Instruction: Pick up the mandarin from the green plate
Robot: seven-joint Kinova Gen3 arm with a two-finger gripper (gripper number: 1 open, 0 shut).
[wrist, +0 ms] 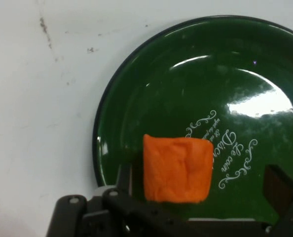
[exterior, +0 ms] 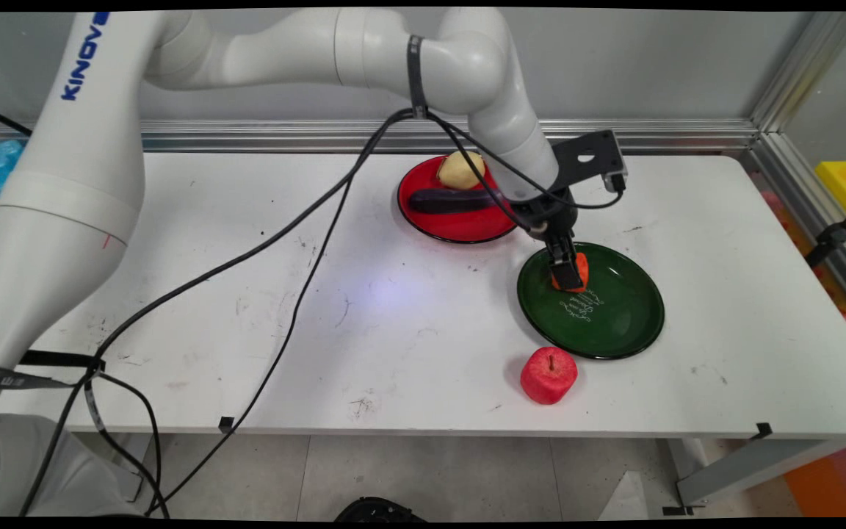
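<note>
Orange block (wrist: pixel 176 169) sits in the green plate (wrist: pixel 136 89), right of frame centre, between the spread, unclenched pincer (wrist: pixel 201 190); any closing should be centred and square on its flat sides.

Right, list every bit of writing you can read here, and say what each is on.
"KINOV", blue, cut off by the frame edge: on the arm's big white link.
White curly script on the green plate: one word seems to start "Dis", and by it stands "Le coin"; the rest is too small and ornate to read.
The gripper, orange block, red plate and apple show no text.
</note>
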